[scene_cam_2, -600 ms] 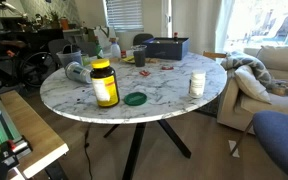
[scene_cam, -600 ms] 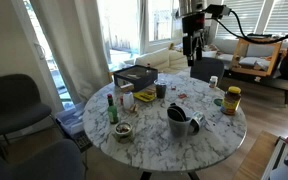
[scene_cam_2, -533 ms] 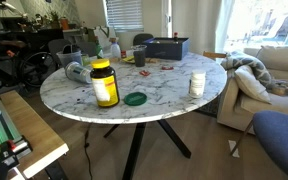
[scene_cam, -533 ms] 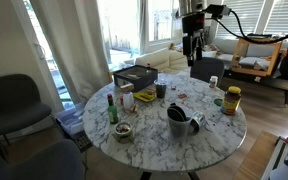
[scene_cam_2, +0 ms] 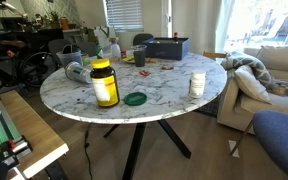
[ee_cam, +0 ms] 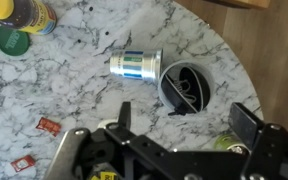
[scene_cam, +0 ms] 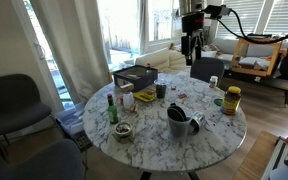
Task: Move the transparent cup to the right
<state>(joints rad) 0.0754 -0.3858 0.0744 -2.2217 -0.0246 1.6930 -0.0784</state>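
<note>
The silver can (ee_cam: 134, 67) lies on its side on the marble table (ee_cam: 74, 90), beside a transparent cup (ee_cam: 186, 87). It also shows in both exterior views (scene_cam: 196, 124) (scene_cam_2: 76, 71). My gripper (ee_cam: 187, 125) is open and empty, high above the table, with the cup and the can below and ahead of its fingers. In an exterior view the gripper (scene_cam: 192, 45) hangs well above the table's far edge. It is out of frame in the exterior view taken from the table's near side.
A yellow-lidded jar (ee_cam: 22, 12) (scene_cam_2: 104, 83) and a green lid (ee_cam: 11, 40) (scene_cam_2: 135, 99) stand near the can. A black box (scene_cam: 134, 75), a green bottle (scene_cam: 111, 108), a white bottle (scene_cam_2: 197, 84) and small red packets (ee_cam: 49, 125) are also on the table. Chairs surround it.
</note>
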